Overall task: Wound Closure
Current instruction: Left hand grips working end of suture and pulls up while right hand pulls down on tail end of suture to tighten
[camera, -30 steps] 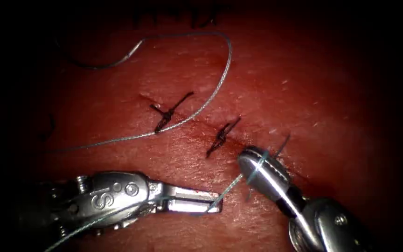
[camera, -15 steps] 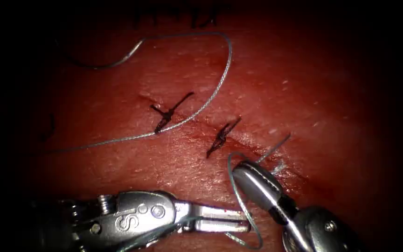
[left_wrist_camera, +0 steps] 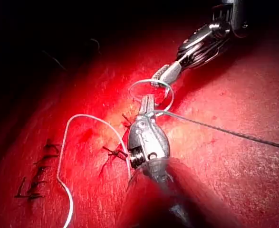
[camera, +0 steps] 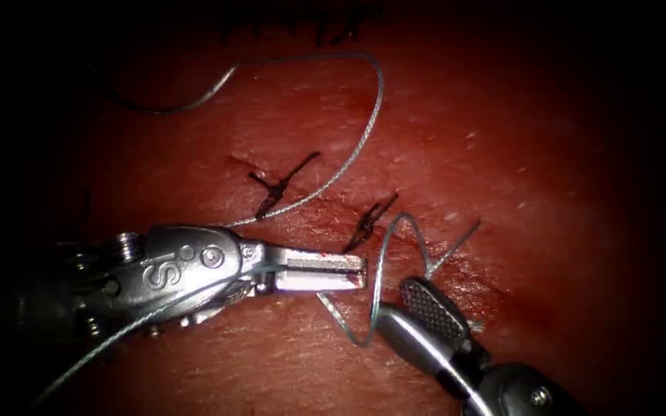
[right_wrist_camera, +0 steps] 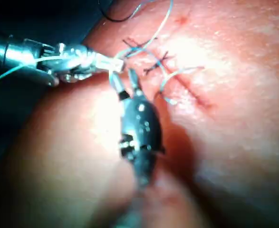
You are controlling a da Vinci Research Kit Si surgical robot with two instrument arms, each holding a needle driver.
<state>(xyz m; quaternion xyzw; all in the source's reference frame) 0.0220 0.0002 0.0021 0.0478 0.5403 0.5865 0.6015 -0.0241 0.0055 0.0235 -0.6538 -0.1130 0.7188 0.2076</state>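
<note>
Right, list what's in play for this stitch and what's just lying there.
In play: left tool, shut on the thread; right tool, open, empty, thread looped round it.
Lying by: needle on the tissue left of the cut, not in it; two tied stitches.

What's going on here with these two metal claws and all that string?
Two robot tools are stitching a cut in the tissue, a piece of pork belly. Two dark knotted stitches already sit across it. The left tool is shut on the thread, which curls in a loop around the right tool, whose jaws are open and hold nothing. I can't make out the needle.
</note>
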